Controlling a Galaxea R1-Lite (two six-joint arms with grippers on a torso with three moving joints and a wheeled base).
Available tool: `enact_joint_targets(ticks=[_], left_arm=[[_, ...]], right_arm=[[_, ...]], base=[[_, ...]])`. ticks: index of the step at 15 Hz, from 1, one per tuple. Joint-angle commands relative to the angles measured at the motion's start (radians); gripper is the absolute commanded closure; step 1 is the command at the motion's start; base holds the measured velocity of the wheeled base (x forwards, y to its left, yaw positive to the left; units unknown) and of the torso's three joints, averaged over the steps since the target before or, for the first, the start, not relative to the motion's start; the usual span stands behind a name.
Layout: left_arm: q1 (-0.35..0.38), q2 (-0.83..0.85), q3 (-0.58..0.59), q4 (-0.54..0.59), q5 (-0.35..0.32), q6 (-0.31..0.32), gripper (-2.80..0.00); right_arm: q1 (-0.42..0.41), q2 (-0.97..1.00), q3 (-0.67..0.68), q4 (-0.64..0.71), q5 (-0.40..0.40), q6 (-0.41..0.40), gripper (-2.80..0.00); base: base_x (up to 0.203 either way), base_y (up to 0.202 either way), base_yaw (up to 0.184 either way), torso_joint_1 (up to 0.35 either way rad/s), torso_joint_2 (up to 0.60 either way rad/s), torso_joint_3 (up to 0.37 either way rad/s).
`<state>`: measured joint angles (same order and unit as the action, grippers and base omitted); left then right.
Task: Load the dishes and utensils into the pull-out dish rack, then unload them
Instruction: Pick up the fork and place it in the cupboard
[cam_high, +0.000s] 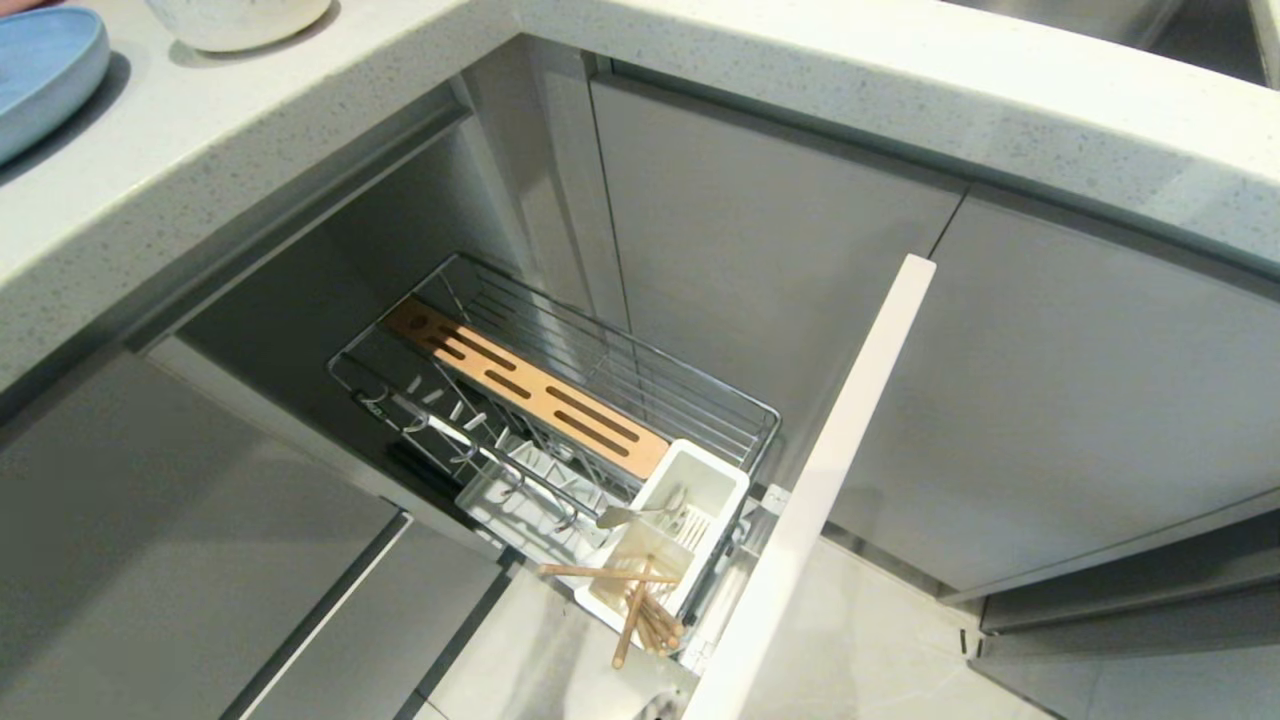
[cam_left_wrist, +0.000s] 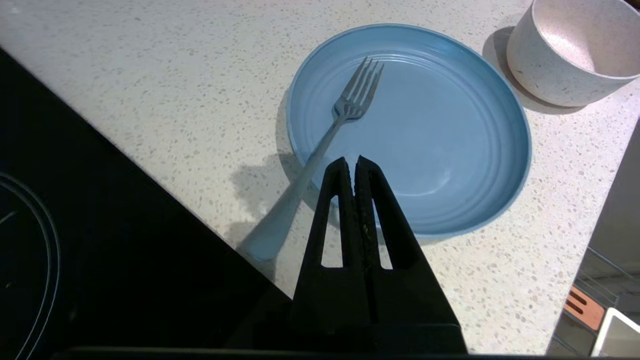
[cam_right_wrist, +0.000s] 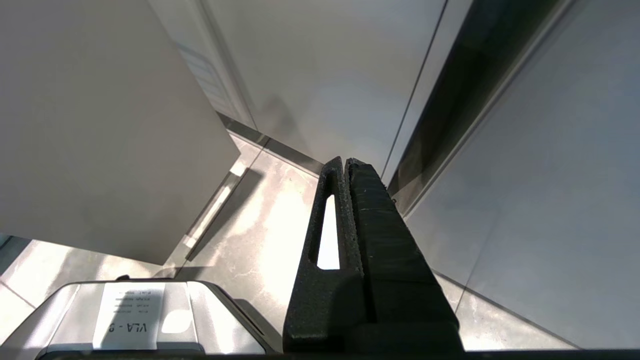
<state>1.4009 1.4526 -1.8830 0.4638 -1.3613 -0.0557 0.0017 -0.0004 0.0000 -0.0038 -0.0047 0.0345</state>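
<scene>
Silver metal fork (cam_left_wrist: 320, 155) lay tines-in on round light-blue plate (cam_left_wrist: 450, 150), handle slanting back past left gripper (cam_left_wrist: 351, 162); jaws clenched, holding nothing.

The rack (cam_high: 600, 370) is shiny metal wire with a wood strip (cam_high: 530, 390); the speckled counter (cam_left_wrist: 150, 100) looks smooth like stone.
</scene>
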Motion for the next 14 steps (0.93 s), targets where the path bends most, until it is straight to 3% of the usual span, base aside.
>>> enact_joint_targets(ticks=[1, 3, 5, 6, 9, 14], left_arm=[[-0.044, 0.061, -0.02, 0.003, -0.004, 0.0, 0.0], [-0.079, 0.073, -0.022, 0.001, 0.017, 0.001, 0.0], [-0.128, 0.079, -0.022, 0.001, 0.081, 0.002, 0.0], [-0.165, 0.082, -0.022, 0.001, 0.132, 0.002, -2.8], [-0.283, 0.086, -0.021, 0.006, 0.288, 0.002, -2.8], [-0.355, 0.082, -0.013, 0.012, 0.314, 0.002, -2.8]], right_arm=[[0.001, -0.004, 0.002, -0.001, 0.0, 0.0, 0.0], [0.001, -0.003, 0.002, -0.001, 0.0, 0.0, 0.0], [0.001, -0.004, 0.002, -0.001, 0.0, -0.001, 0.0], [0.0, -0.004, 0.002, -0.001, 0.0, 0.0, 0.0], [0.001, -0.004, 0.002, -0.001, 0.0, 0.0, 0.0], [0.001, -0.004, 0.002, -0.001, 0.0, 0.0, 0.0]], base=[[0.0, 0.0, 0.0, 0.0, 0.0, 0.0], [0.0, 0.0, 0.0, 0.0, 0.0, 0.0], [0.0, 0.0, 0.0, 0.0, 0.0, 0.0], [0.0, 0.0, 0.0, 0.0, 0.0, 0.0], [0.0, 0.0, 0.0, 0.0, 0.0, 0.0], [0.0, 0.0, 0.0, 0.0, 0.0, 0.0]])
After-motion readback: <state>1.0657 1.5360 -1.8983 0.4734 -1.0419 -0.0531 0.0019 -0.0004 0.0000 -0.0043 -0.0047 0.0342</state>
